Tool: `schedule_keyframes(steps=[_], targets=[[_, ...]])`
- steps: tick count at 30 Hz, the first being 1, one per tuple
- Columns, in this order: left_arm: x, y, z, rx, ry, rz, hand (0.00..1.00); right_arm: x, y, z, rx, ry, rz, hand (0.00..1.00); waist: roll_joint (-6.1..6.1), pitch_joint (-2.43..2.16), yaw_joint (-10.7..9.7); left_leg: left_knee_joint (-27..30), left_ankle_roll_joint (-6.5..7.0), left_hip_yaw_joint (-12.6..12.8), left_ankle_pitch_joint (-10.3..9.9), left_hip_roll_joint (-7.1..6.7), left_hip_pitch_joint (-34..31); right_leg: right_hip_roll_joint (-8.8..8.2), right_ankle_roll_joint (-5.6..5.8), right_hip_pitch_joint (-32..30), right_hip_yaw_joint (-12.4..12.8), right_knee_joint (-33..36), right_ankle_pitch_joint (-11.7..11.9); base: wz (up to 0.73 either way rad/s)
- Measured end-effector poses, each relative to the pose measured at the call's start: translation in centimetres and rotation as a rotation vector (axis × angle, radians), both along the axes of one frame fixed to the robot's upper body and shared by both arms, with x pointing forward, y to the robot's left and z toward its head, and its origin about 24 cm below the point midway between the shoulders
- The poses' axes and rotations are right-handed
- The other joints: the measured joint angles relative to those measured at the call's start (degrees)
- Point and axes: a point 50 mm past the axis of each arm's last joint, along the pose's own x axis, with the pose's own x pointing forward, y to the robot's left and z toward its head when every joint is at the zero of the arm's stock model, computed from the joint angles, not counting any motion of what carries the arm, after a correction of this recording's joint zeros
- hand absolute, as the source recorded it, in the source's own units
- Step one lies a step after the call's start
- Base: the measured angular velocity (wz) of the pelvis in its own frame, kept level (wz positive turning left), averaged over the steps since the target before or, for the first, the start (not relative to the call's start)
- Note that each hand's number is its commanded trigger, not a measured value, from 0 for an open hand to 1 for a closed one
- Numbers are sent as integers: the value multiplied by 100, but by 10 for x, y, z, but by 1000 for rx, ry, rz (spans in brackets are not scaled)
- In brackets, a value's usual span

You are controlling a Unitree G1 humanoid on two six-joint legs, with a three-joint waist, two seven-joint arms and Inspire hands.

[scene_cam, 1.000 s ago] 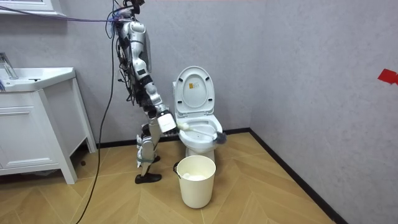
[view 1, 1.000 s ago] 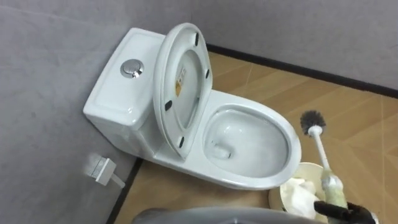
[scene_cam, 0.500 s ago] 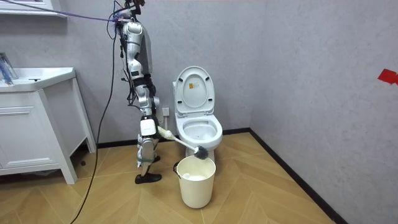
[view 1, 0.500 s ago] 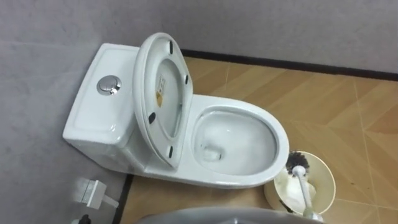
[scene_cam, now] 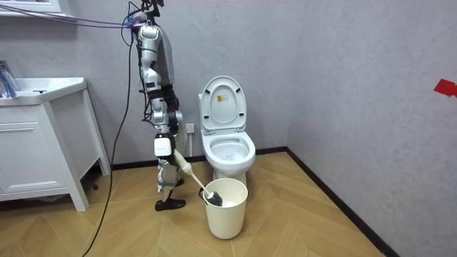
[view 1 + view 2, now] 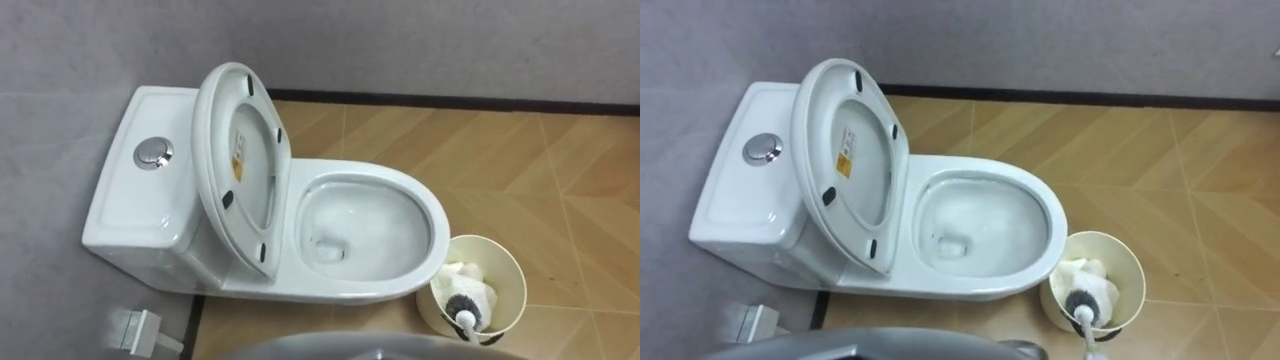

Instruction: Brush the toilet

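The white toilet (image 6: 365, 225) stands against the grey wall with its seat and lid (image 6: 235, 160) raised and the bowl showing. The toilet brush (image 6: 462, 308) has its dark bristle head down inside the cream waste bin (image 6: 515, 270), which stands on the floor beside the bowl's front. In the room view I stand at the toilet's side. My right hand (image 5: 163, 148) hangs low at my side, shut on the brush's handle (image 5: 191, 173), which slants down into the bin (image 5: 227, 214).
Crumpled white paper (image 6: 470, 280) lies in the bin. A chrome flush button (image 6: 152, 152) tops the tank. A white wall fitting (image 6: 140, 328) sits low beside the tank. A white vanity cabinet (image 5: 36, 143) stands at the room view's left. Wood floor stretches beyond the bin.
My right arm has dropped from beside the bowl to my side. The brush head swung from the bowl's rim down into the bin. The eye views have shifted.
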Motion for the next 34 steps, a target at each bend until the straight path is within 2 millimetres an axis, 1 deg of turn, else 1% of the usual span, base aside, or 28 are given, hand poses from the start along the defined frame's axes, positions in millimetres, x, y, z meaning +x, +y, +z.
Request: schedule_keyframes(steps=[17, 28, 31, 34], targets=[[0, -1, 0, -2, 4, 2, 0, -1, 1, 0, 13, 16, -4, 0, 29, -2, -14, -1, -1, 3, -3, 2, 0, 4, -2, 0, 2, -5, -1, 0], [-1, -7, -2, -14, 19, 4, 0, -1, 2, -1, 28, 12, -4, 0, 32, -3, -23, -2, -1, 15, -3, 3, 2, 5, -2, 2, -3, 0, -1, 0], [-3, -7, -2, -15, 26, 1, 0, -3, 3, -1, 41, 18, 4, 0, 30, -3, -29, -7, -1, 15, -3, 4, 1, 2, -2, 3, -14, 0, -1, 0], [-5, -7, -2, -16, 33, -1, 0, -9, 5, -2, 87, 48, 56, 0, 26, -4, -8, -64, -2, 18, -3, 12, 27, -2, -2, -2, 4, -2, -1, 0]])
